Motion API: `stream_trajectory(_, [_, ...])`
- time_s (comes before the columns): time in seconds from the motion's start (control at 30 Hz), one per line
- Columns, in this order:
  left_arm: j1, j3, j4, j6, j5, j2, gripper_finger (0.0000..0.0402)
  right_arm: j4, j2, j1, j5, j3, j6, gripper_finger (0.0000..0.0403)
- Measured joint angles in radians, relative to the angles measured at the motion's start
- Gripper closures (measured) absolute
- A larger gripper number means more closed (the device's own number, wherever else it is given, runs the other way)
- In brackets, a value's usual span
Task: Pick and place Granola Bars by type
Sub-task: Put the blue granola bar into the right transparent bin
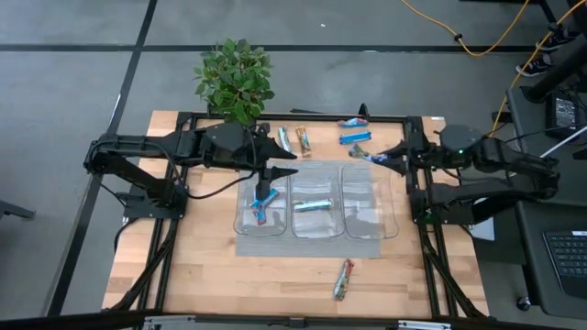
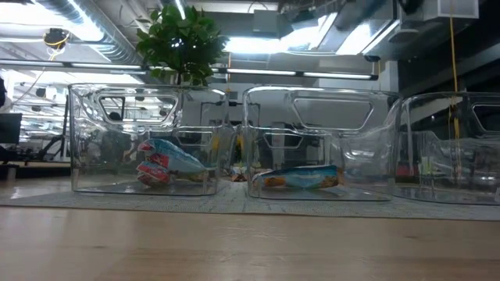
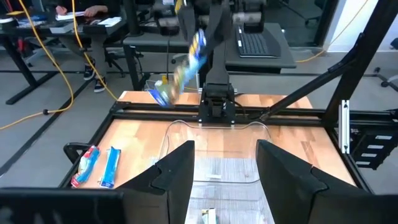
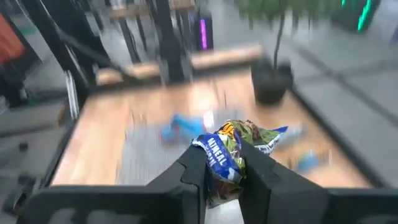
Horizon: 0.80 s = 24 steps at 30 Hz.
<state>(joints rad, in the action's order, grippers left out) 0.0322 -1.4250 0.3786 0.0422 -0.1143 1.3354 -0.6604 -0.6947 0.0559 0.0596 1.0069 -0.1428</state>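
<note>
My right gripper (image 4: 222, 169) is shut on a granola bar (image 4: 231, 152) in a blue-and-green wrapper, above the far rim of the right clear bin (image 1: 369, 209); the high view shows that gripper (image 1: 374, 158) there. My left gripper (image 3: 224, 168) is open and touches nothing. It hovers over the far edge of the left bin (image 1: 246, 213), where the high view shows it (image 1: 286, 163). Blue-and-red bars (image 2: 160, 164) lie on the left bin's floor, and one bar (image 2: 301, 178) lies in the middle bin. More bars (image 1: 293, 139) (image 1: 354, 130) lie flat on the table's far side. My right gripper pinches the blue-and-green bar between its two fingers at the wrapper's lower part (image 4: 217, 163). The crinkled upper end (image 4: 264, 138) sticks out past the fingertips. The bar is lifted clear of the table and the bins.
Three clear bins stand side by side on a grey mat (image 1: 275, 246) at the table's middle. A potted plant (image 1: 236, 78) stands at the far edge. One bar (image 1: 343, 278) lies alone on the bare wood near the near edge. A black frame (image 1: 413, 197) borders the table.
</note>
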Motion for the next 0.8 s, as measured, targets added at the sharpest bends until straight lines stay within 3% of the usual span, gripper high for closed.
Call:
stream_trajectory(0.13, [0.000,0.000,0.001,0.000,0.000,0.000,0.0238,-0.212,-0.002,-0.004,0.000,-0.002,-0.086,0.0342])
stream_trajectory(0.27, [0.000,0.001,0.018,0.000,-0.010,0.000,0.0238,-0.319,-0.002,-0.008,0.009,-0.057,-0.153,0.0346])
stream_trajectory(0.47, [0.000,0.001,0.042,0.013,-0.030,0.000,0.0238,-0.304,-0.003,-0.008,-0.006,-0.200,-0.241,0.0335])
stream_trajectory(0.8, [0.000,0.002,0.044,0.016,-0.030,0.008,0.0238,-0.133,-0.006,-0.009,-0.035,-0.389,-0.309,0.0341])
